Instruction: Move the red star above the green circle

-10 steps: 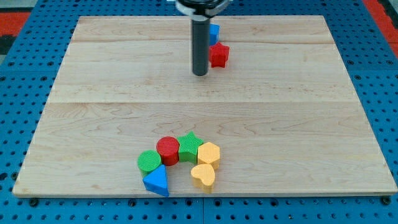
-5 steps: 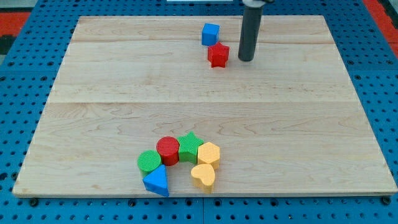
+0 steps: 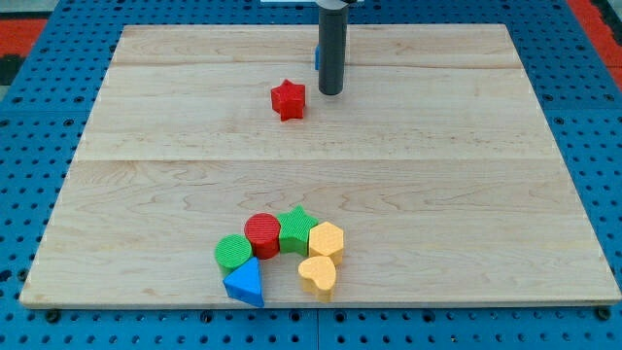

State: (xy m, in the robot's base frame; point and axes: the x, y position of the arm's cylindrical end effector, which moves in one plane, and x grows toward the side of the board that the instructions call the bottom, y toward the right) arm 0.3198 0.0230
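The red star (image 3: 288, 99) lies on the wooden board (image 3: 466, 175) in its upper middle. My tip (image 3: 330, 92) stands just to the star's right and a little higher in the view, apart from it. The green circle (image 3: 232, 253) sits near the view's bottom, at the left end of a cluster of blocks, far below the star. A blue cube (image 3: 318, 54) is mostly hidden behind the rod.
Beside the green circle are a red circle (image 3: 262, 234), a green star (image 3: 296, 229), a yellow hexagon, a yellow heart, and a blue triangle (image 3: 244, 283). The blue pegboard (image 3: 39, 146) surrounds the board.
The red star slid left and slightly down. My tip went from the star's left to its right, then came back left, now in front of the blue cube.
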